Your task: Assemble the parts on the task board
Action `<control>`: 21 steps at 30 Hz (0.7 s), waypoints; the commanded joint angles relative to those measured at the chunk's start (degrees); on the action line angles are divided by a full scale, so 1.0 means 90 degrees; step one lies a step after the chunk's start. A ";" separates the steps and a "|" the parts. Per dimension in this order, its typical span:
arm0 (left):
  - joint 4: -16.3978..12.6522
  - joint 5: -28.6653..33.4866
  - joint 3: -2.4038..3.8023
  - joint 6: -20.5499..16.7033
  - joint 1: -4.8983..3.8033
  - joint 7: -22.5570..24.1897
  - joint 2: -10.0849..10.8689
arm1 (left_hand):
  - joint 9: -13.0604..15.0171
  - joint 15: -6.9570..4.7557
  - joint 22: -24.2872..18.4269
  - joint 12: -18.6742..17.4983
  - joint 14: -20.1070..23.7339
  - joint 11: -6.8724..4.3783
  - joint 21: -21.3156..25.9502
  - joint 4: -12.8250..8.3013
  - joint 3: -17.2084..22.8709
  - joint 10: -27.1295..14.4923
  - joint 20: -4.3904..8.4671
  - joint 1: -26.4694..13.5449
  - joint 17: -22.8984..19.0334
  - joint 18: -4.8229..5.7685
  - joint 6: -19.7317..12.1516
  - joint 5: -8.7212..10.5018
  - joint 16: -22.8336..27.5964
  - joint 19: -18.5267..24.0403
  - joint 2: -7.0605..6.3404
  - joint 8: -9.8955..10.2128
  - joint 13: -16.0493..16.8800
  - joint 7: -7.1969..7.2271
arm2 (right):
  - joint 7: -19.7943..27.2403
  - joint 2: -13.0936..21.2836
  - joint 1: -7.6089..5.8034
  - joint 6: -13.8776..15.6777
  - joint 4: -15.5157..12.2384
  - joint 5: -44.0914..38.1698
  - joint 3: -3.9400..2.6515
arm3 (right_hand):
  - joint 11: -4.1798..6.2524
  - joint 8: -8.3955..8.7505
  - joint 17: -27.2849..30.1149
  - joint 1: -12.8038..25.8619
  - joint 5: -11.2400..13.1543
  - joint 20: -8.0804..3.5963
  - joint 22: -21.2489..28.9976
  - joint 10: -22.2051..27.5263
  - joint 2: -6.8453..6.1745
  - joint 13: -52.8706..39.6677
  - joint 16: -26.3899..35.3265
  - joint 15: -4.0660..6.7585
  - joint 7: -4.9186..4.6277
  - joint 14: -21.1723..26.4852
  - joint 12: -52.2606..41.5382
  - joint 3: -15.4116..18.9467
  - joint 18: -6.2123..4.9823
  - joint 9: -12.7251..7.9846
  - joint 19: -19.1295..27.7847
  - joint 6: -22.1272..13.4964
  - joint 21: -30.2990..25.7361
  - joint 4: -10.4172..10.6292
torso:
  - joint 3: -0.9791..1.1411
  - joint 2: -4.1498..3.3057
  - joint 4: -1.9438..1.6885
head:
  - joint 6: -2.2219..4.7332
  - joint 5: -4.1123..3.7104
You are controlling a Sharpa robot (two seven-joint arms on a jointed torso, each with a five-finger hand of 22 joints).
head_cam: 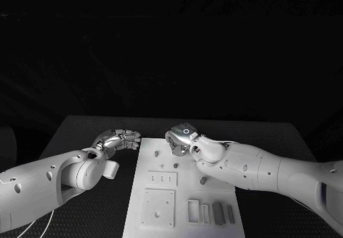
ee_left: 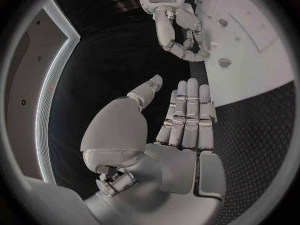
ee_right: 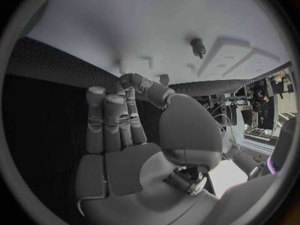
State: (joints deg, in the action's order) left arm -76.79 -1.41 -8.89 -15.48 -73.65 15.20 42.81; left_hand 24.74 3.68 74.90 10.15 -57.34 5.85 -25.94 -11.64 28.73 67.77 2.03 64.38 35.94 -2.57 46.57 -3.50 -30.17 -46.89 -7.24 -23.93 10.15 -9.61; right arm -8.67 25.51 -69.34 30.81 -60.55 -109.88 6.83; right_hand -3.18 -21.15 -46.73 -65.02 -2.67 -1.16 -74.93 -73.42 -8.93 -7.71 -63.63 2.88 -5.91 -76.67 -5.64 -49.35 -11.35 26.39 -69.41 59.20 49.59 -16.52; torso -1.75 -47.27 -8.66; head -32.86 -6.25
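The task board [head_cam: 153,198] lies flat in the middle of the black table [head_cam: 271,134], its long side running away from the robot. At the near end of the board sit a square plate [head_cam: 158,208] and a row of narrow grey blocks [head_cam: 211,212]. Further up lies a smaller rectangular plate [head_cam: 162,178], with a small dark part [head_cam: 203,181] beside it. Two more small parts [head_cam: 176,165] rest near the far end.

The left hand [head_cam: 120,140] hangs just off the far left edge of the board. In the left wrist view its fingers [ee_left: 187,115] are extended side by side, thumb apart, and it holds nothing.

The right hand [head_cam: 181,139] hangs over the far end of the board. In the right wrist view its fingers [ee_right: 112,120] stand straight with one curled toward the thumb; nothing is visibly held.
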 commanded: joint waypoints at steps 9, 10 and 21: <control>-0.0002 0.0025 0.0007 0.0073 -0.0008 0.0033 0.0005 | 0.0013 0.0015 0.0130 -0.0030 -0.0029 0.0002 -0.0045 -0.0017 0.0039 -0.0019 -0.0010 -0.0064 -0.0010 -0.0065 -0.0044 0.0019 -0.0024 -0.0004 -0.0013 0.0041 0.0003 -0.0012 | -0.0253 0.0083 0.0042 -0.0005 -0.0052 -0.0236 0.0028 | 0.0100 -0.0024 0.0017 -0.0071 -0.0013 -0.0014 -0.0116 -0.0498 -0.0010 -0.0172 -0.0034 0.0142 -0.0007 0.0099 -0.0022 -0.0061 -0.0406 0.0009 -0.0023 0.0054 0.0035 0.0004 | 0.0007 -0.0017 0.0006 | 0.0014 0.0016; 0.0000 0.0025 0.0007 0.0073 -0.0008 0.0033 0.0003 | 0.0014 0.0015 0.0130 -0.0030 -0.0028 0.0001 -0.0045 -0.0017 0.0039 -0.0018 -0.0010 -0.0064 -0.0010 -0.0065 -0.0044 0.0019 -0.0024 -0.0004 -0.0013 0.0042 0.0004 -0.0012 | -0.0254 0.0087 0.0042 -0.0002 -0.0064 -0.0236 0.0028 | 0.0101 -0.0025 0.0017 -0.0072 -0.0013 -0.0014 -0.0116 -0.0499 -0.0012 -0.0173 -0.0034 0.0142 -0.0007 0.0099 -0.0022 -0.0064 -0.0406 0.0009 -0.0023 0.0055 0.0035 0.0004 | 0.0006 -0.0017 0.0003 | 0.0019 0.0017; 0.0000 0.0025 0.0007 0.0071 -0.0008 0.0031 0.0016 | 0.0015 0.0015 0.0130 -0.0035 -0.0028 0.0002 -0.0047 -0.0019 0.0041 -0.0020 -0.0011 -0.0067 -0.0012 -0.0065 -0.0045 0.0020 -0.0025 -0.0003 -0.0015 0.0043 0.0004 -0.0011 | -0.0279 0.0166 0.0042 -0.0033 -0.0156 -0.0255 0.0028 | 0.0107 -0.0032 0.0028 -0.0070 -0.0013 -0.0008 -0.0113 -0.0522 -0.0039 -0.0183 -0.0041 0.0148 0.0001 0.0100 -0.0023 -0.0097 -0.0406 0.0012 -0.0025 0.0076 0.0045 0.0009 | 0.0004 -0.0026 0.0010 | 0.0017 0.0019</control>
State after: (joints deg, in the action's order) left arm -76.71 -1.39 -8.88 -15.48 -73.65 15.15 42.97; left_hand 24.78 3.68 74.94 10.15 -57.34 5.85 -26.17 -11.79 28.88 67.77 2.03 64.38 35.90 -2.56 46.57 -3.50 -30.17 -46.89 -7.24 -23.93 10.15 -9.61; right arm -9.99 26.72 -69.23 31.81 -62.14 -111.34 6.90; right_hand -3.15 -21.12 -46.53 -65.23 -2.61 -1.14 -74.93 -73.45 -9.15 -7.73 -63.63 2.89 -5.93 -76.68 -5.71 -49.86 -11.34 26.41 -69.59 59.63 49.80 -16.34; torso -1.71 -47.46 -8.62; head -32.73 -6.12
